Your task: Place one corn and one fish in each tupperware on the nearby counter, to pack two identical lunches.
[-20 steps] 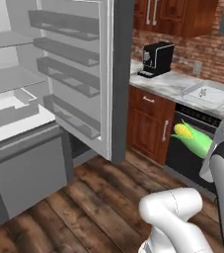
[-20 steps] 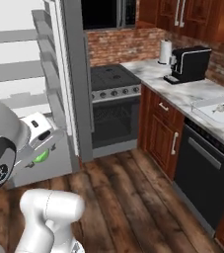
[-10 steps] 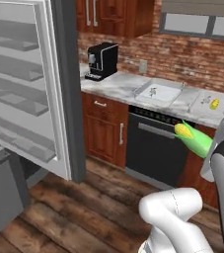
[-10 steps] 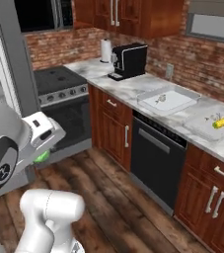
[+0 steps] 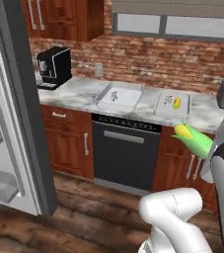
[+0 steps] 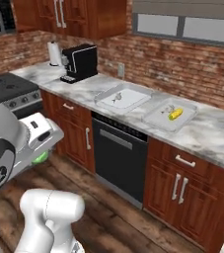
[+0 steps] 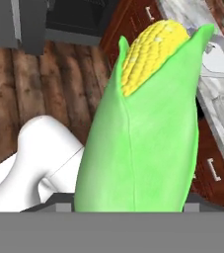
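The pincer is gripping a green-husked corn cob (image 7: 143, 123), its yellow tip poking out at 12 o'clock in the hand view; the cob (image 5: 192, 139) is riding high, well clear of the cabinets. On the marbled surface (image 6: 207, 136), two trays are waiting: the left tupperware (image 6: 133, 103) is carrying a fish (image 6: 116, 97), the right tupperware (image 6: 159, 121) a yellow cob (image 6: 175, 114). The held corn probably belongs with the lone fish.
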